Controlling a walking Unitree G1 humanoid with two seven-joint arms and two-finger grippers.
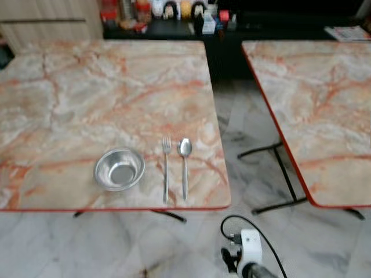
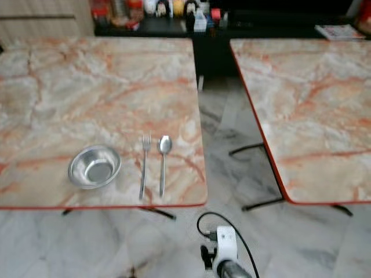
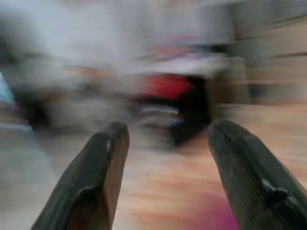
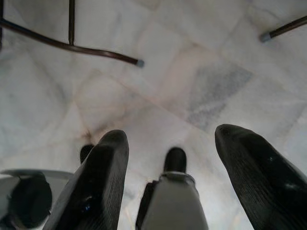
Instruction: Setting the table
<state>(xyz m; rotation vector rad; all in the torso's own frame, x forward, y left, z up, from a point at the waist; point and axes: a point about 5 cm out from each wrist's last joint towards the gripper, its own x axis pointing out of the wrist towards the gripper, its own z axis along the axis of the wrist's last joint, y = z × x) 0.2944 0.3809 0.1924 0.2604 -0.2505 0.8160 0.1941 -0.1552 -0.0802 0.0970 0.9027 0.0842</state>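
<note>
A metal bowl sits near the front edge of the marble table. Just right of it lie a fork and a spoon, side by side, handles toward me. My right arm hangs low in front of the table, its white wrist at the bottom of the head views. The right gripper is open over the floor, nothing between its fingers. My left gripper is open too, seen against a blurred background.
A second marble table stands to the right across a gap of marble floor. A dark shelf with bottles and small items runs along the back. Black table legs cross the floor.
</note>
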